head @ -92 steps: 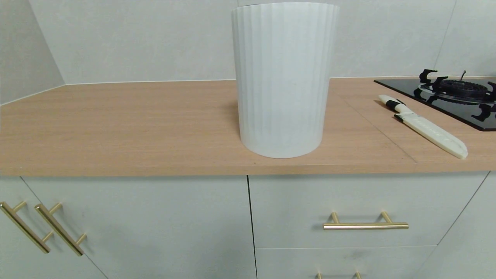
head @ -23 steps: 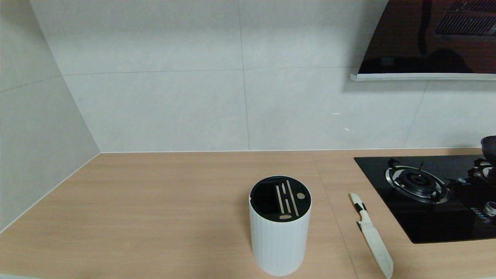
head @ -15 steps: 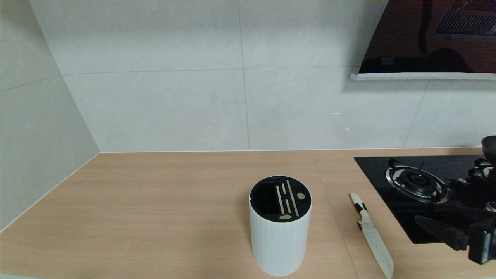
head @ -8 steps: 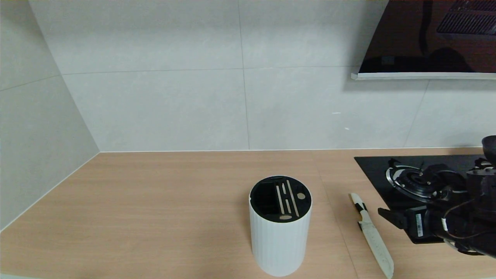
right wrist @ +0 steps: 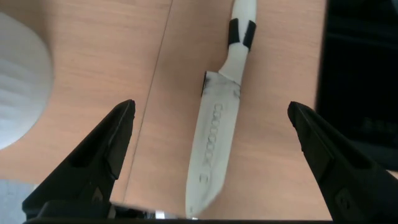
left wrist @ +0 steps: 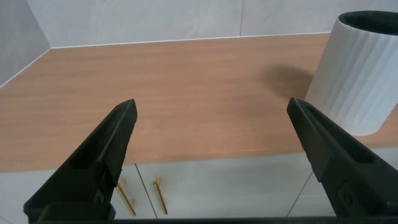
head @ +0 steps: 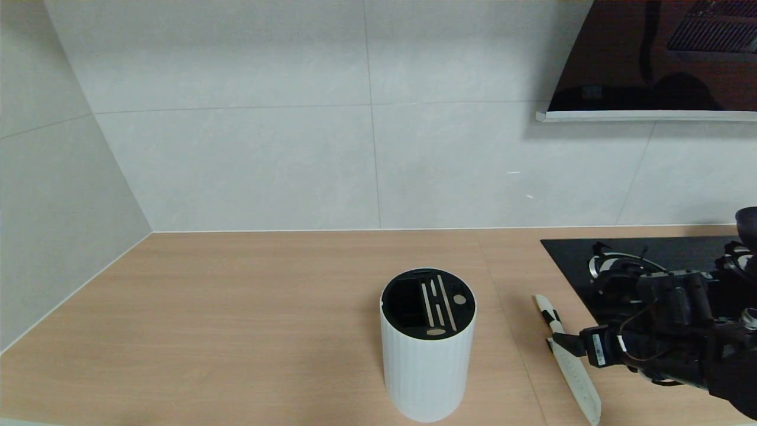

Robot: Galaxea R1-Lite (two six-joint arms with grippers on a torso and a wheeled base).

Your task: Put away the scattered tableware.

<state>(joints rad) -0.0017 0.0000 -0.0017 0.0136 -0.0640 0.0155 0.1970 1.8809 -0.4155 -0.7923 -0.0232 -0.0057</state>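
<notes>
A white knife (head: 569,362) with a black band on its handle lies flat on the wooden counter (head: 248,296), right of a white ribbed knife holder (head: 427,361) whose black top has slots. My right gripper (head: 565,346) hovers open just above the knife. In the right wrist view the knife (right wrist: 219,134) lies between the spread fingers of the right gripper (right wrist: 210,109), blade toward the counter's front edge, and the holder (right wrist: 18,93) is at the side. My left gripper (left wrist: 210,106) is open and holds nothing, low in front of the counter edge, with the holder (left wrist: 357,68) ahead.
A black gas hob (head: 644,278) with burners sits right of the knife, under a dark range hood (head: 656,59). A dark pot (head: 746,222) shows at the right edge. Tiled walls close the back and left. Gold cabinet handles (left wrist: 158,193) sit below the counter.
The camera rose from counter level to a higher look down. My right arm came in from the right and moved left until its open gripper stood over the knife.
</notes>
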